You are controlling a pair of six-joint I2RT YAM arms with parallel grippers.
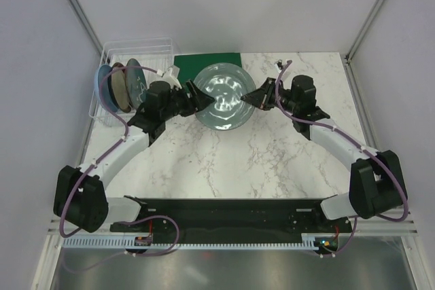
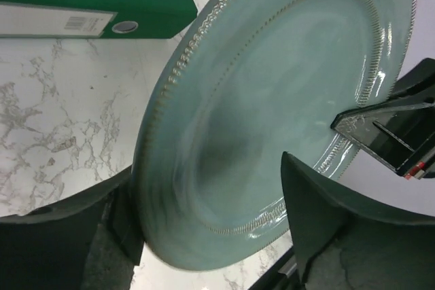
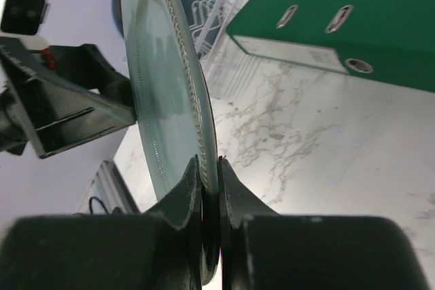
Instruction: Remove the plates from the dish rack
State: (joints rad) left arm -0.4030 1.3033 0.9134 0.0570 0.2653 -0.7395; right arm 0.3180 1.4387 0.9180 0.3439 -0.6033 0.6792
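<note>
Nearest: the two arm bases (image 1: 224, 219) at the near edge, both arms reaching forward and inward over the marble table (image 1: 238, 161) to meet at one object. Mid-table: the grey-green plate (image 1: 221, 97), face turned up toward the overhead camera, out of the rack and caught between the two grippers at opposite sides of its rim. Right gripper (image 3: 209, 165): jaws closed to a thin slit, beaded rim pinched between the pads, so this one carries the plate. Left gripper (image 2: 207, 168): jaws wide apart, one finger on either side of the rim, straddling it rather than clamping. The wrist view is blurred at the near edge, so I cannot say whether either pad touches. Reading: a hand-over. The left arm sits beside the rack and suits pulling plates, while the right suits placing them on its own side. A pinch at one edge of a smooth glazed rim may let the plate swing. Just behind the plate: green binder (image 1: 207, 60), lying flat. Farthest, back-left corner: dish rack (image 1: 160, 47), holding the light blue plate (image 1: 102, 85), reddish-brown plate (image 1: 118, 86) and dark grey-blue plate (image 1: 135, 78) on edge in its slots. One of four is out but not yet set down.
</note>
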